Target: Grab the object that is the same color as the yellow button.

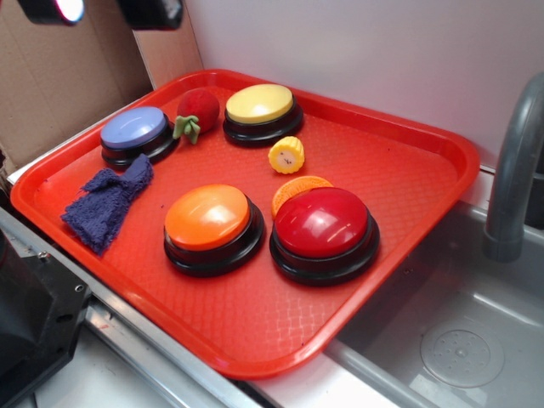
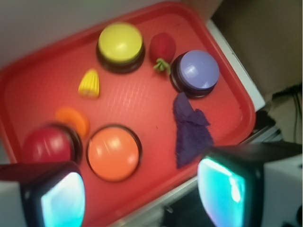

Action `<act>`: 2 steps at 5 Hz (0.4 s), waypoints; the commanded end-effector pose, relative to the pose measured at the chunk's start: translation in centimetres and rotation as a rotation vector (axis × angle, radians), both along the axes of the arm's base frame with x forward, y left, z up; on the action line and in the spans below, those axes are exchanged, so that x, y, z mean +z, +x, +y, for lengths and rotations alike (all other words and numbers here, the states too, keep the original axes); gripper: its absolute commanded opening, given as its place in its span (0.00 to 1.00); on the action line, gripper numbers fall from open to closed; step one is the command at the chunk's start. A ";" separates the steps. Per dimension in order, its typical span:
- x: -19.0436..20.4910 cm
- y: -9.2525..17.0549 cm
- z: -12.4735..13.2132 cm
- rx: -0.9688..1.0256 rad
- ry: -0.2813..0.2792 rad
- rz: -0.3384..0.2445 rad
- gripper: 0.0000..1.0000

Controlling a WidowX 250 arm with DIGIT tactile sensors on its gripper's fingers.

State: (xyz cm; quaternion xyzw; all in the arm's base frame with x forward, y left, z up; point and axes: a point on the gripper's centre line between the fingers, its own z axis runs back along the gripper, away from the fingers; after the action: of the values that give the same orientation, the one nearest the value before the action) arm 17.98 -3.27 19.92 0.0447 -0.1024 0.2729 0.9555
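At the near edge of the wrist view we see the gripper [image 2: 142, 194], its two glowing pads wide apart with nothing between them, so the jaws are released and empty. It hangs high above the red tray [image 2: 222, 90], which is why the whole layout fits in that view; we judge this a survey pose before the reach, grab not yet begun.

Going outward from the gripper: the orange button [image 2: 113, 152] and the red button [image 2: 47, 144] sit closest, side by side. The orange slice toy [image 2: 73, 119] lies just behind the red button, touching or nearly touching its base; in the exterior view it is half hidden by that dome. The dark blue cloth [image 2: 189, 130] lies crumpled at the right, running up to the purple button [image 2: 195, 72].

Further on, the toy corn piece [image 2: 89, 83] lies on its side on bare tray, apart from everything, between the slice and the yellow button [image 2: 120, 43]. In the exterior view its pale cut face points toward that camera. It is the colour match, so it is our target. Open space around it should leave the jaws room on both ribbed sides.

Farthest: the yellow button and the red plush strawberry [image 2: 162, 48] beside it, near the tray's far rim. The tray itself rests on the surface beside a sink [image 1: 459, 340].
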 end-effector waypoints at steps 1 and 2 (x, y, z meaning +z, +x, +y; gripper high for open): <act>-2.8 5.0 1.2 0.067 -0.044 -0.092 1.00; -5.1 7.0 1.7 0.104 -0.023 -0.092 1.00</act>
State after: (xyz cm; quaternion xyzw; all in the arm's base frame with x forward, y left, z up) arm 24.69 -2.20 13.59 0.0329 -0.1248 0.3203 0.9385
